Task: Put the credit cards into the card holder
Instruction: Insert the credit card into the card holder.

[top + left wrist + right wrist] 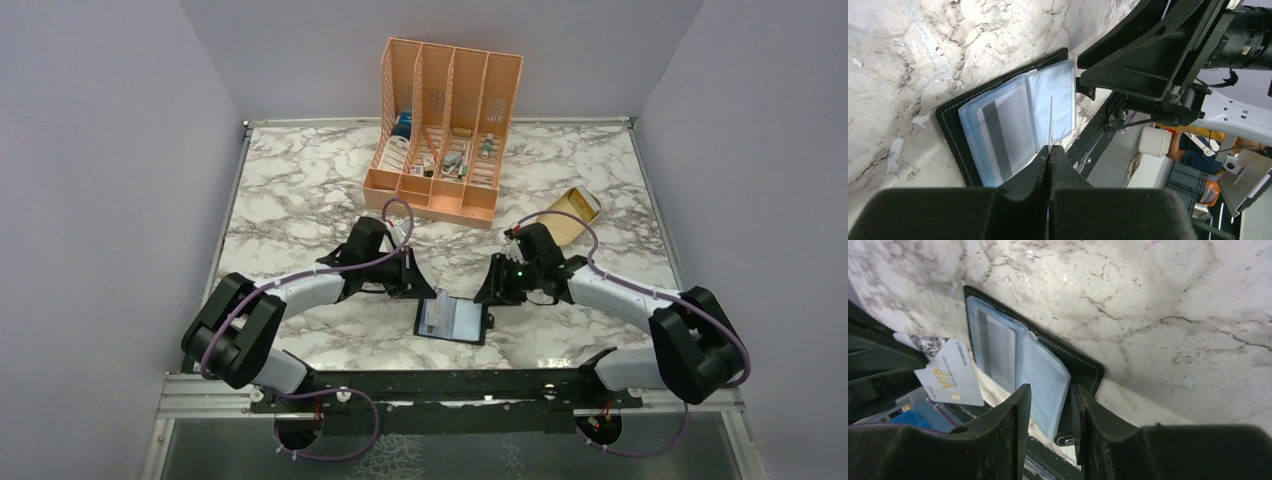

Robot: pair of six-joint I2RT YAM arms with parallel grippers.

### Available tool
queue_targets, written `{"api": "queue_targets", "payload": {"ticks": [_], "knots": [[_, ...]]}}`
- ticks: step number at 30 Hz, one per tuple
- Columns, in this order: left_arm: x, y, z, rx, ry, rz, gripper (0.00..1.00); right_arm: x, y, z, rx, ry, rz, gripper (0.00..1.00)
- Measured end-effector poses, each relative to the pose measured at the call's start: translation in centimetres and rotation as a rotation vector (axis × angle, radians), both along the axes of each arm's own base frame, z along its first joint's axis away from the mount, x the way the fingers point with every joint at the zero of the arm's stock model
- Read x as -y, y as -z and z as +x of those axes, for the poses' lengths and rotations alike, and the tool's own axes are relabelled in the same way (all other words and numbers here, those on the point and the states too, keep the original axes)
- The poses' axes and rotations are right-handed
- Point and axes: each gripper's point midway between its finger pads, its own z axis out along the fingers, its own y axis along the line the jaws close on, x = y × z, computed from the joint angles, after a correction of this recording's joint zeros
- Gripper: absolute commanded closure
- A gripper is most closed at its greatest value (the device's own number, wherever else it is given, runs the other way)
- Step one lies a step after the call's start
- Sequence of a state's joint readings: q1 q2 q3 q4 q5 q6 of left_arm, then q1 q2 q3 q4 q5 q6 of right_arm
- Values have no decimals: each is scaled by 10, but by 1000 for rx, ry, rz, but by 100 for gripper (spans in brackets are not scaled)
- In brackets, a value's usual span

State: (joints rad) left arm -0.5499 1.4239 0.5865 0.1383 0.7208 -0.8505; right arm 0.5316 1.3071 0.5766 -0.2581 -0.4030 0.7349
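Observation:
The card holder lies open on the marble near the front edge, its blue-grey pockets facing up. One pocket holds a card with a dark stripe. My left gripper is shut on a whitish card, seen edge-on in the left wrist view just above the holder's pockets. In the right wrist view this card shows "VIP" lettering. My right gripper is open at the holder's right end. Its fingers straddle the right pocket sleeve, with the snap tab below.
A tall orange slotted organizer stands at the back centre. A beige dish lies behind the right arm. The black front rail runs just below the holder. The right arm is close over the holder.

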Motion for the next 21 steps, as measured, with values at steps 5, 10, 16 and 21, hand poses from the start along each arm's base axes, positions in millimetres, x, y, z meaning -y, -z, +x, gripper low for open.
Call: {"api": "queue_targets", "payload": {"ticks": [5,10,16,21], "knots": [[5,7,-2,-6,26,14,100,4,14,0,-15,-35,-85,68],[8,14,-3,-15,42,28,100,7,27,-4,-36,-74,-154,76],[10,24,-9,-35,63,50,100,10,31,-2,-25,-94,-191,82],[11,32,-12,-54,71,65,100,13,32,-1,-19,-100,-208,86]]}}
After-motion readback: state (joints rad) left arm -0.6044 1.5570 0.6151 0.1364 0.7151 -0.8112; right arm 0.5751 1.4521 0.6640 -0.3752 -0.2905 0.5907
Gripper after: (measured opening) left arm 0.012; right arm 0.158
